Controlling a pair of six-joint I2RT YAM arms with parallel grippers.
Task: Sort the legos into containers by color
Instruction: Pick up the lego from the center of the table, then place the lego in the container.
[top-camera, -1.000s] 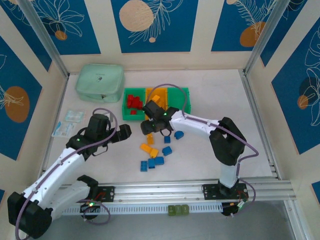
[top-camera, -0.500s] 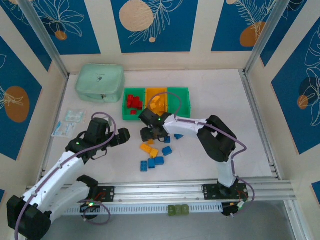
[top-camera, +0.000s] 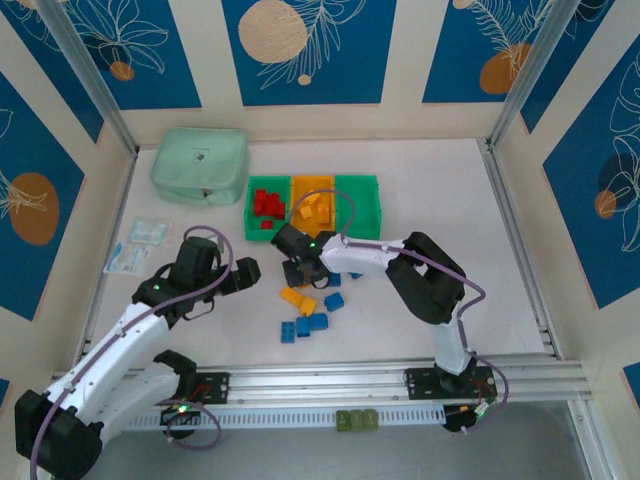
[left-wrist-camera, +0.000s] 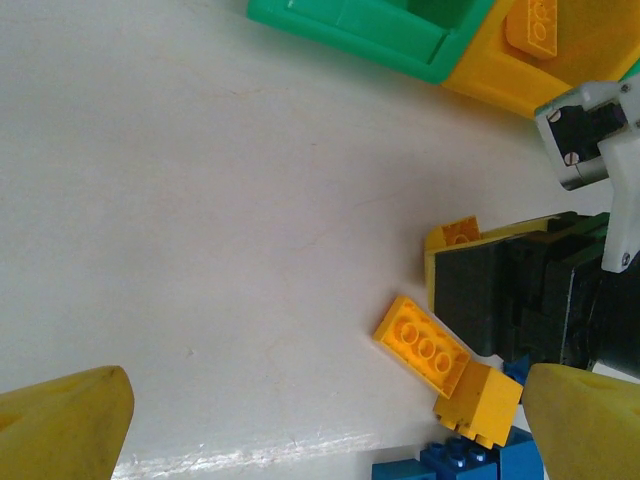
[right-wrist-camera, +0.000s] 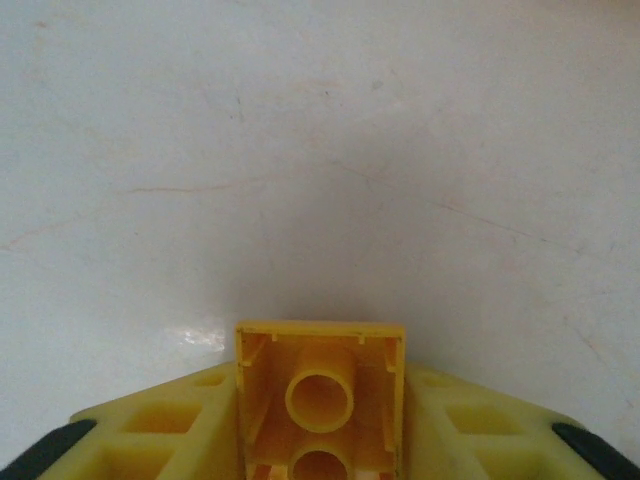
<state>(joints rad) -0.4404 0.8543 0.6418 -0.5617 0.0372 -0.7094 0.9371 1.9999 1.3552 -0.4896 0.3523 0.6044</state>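
Right gripper (top-camera: 300, 268) clenched on a yellow brick (right-wrist-camera: 320, 385) at mid-frame in the top view, yellow bin (top-camera: 305, 186) near and directly up-frame; left gripper (top-camera: 248, 272) released, left of it.

Mint pouch (top-camera: 200, 163), small packets (top-camera: 147, 232), white table (top-camera: 430, 190)

Legos (left-wrist-camera: 422, 345), bins (left-wrist-camera: 370, 28): glossy plastic; table (left-wrist-camera: 200, 200) smooth w/ sheen.

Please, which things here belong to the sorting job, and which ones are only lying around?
For the job: three bins; red bricks; loose yellow bricks; blue bricks; the yellow brick held by the right gripper.
Lying about: mint pouch; small packets.
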